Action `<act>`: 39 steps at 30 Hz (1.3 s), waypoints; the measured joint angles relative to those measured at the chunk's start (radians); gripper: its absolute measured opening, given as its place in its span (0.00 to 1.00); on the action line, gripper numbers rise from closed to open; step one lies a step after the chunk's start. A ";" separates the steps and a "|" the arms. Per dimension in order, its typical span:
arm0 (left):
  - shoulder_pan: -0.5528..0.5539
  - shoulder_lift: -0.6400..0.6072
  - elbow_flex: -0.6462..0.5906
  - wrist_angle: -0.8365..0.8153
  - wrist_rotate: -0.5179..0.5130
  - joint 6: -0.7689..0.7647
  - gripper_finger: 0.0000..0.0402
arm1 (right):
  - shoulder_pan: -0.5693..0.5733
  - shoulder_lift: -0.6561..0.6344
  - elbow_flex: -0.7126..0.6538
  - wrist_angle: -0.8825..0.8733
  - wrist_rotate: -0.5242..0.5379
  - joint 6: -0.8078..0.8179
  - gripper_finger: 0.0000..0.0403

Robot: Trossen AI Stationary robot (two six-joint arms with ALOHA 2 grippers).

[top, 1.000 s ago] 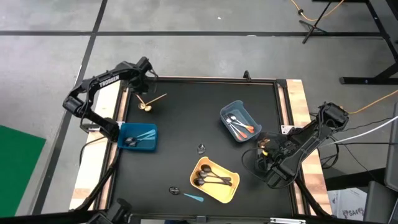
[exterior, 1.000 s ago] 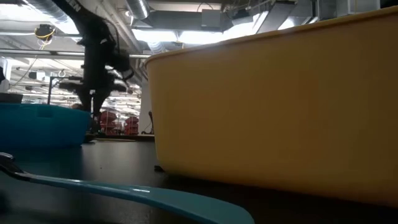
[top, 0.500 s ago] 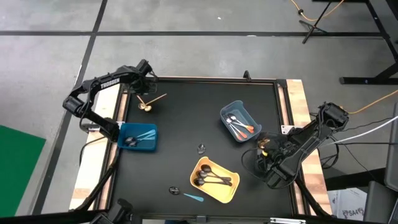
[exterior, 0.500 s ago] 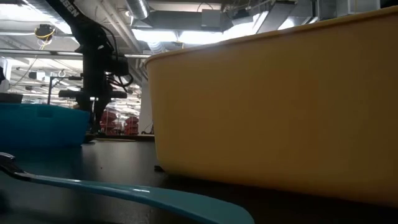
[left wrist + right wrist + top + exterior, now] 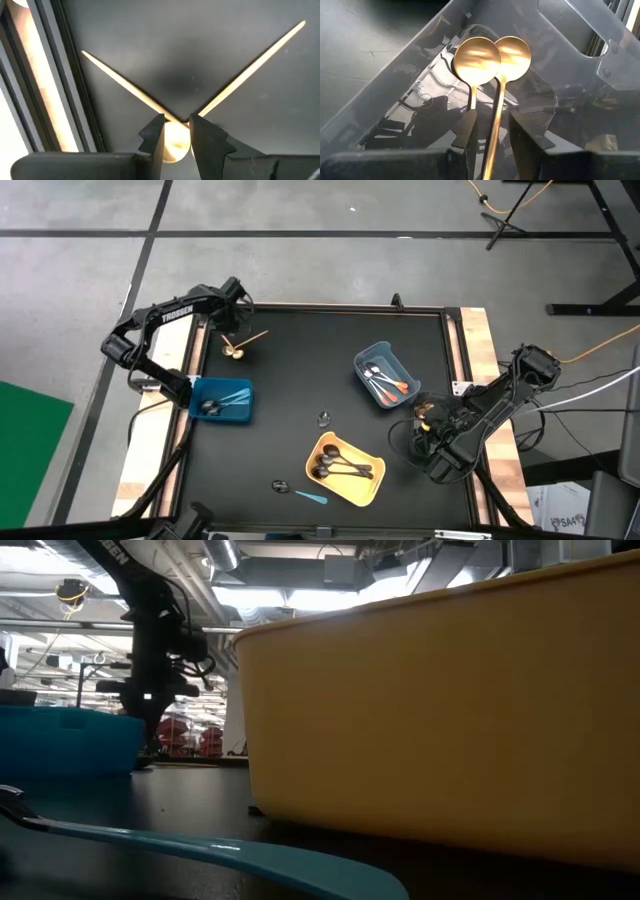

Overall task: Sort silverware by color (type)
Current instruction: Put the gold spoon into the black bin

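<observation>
Gold spoons: two gold spoons (image 5: 176, 131) lie crossed in a V at the far left corner of the black table (image 5: 300, 360), their bowls together.
Left gripper: my left gripper (image 5: 176, 131) hangs straight over the crossing point. The fingers (image 5: 155, 136) stand narrow, with a small gap, and the bowls show in this gap. I do not see a firm hold on either spoon.
Step in hand: I judge it is the pick of one gold spoon. I would come down on one neck only, just behind the bowl, so the second spoon is not dragged along.
Risk: the spoons overlap, so both may lift together or one may slip out.
Right gripper: my right gripper (image 5: 487, 130) waits at the right table edge, over a clear bin (image 5: 560, 75); its fingers stand a little apart around a handle, and I cannot tell if they press it.
Clear bin: two more gold spoons (image 5: 490, 57), side by side.
Blue bin, left: the blue bin (image 5: 222, 399) has light-blue spoons and something dark.
Blue bin, right: the grey-blue bin (image 5: 385, 374) has orange-handled spoons (image 5: 392, 385).
Yellow bin: the yellow bin (image 5: 345, 469) has black spoons (image 5: 340, 468).
Loose pieces: one light-blue spoon (image 5: 311, 497) lies just beside the yellow bin; one small dark item is too small to name.
</observation>
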 joint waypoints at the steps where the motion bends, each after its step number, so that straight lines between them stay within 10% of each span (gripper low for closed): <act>1: 0.000 0.000 0.000 -0.008 0.001 0.013 0.21 | 0.000 0.000 0.000 0.000 0.000 -0.001 0.25; 16: -0.068 0.000 0.000 -0.063 0.150 -0.175 0.21 | 0.000 0.000 0.000 0.004 0.001 -0.003 0.25; 39: -0.172 0.000 -0.092 -0.028 0.085 -0.652 0.21 | 0.000 0.000 0.000 0.033 0.002 -0.003 0.25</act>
